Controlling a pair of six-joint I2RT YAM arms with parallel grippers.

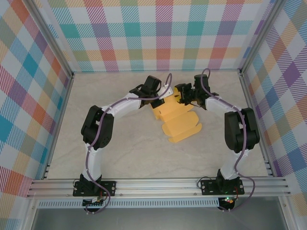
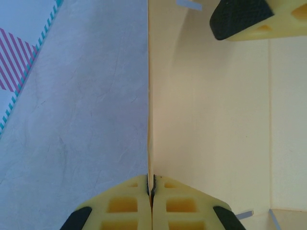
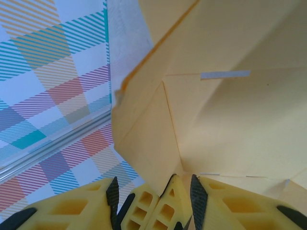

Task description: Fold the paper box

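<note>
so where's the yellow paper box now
Top view: the yellow-orange card paper box lies mid-table, slightly right of centre, one edge pinched in the left fingers.

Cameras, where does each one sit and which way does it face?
Top external: above and behind the robot, looking down on the table; left arm, right arm, box between them.
Left wrist: on the left arm, looking along the left gripper, shut on a box edge.
Right wrist: on the right arm, looking past the right gripper into the box, wall beyond.
Shared: all three see the box.
</note>
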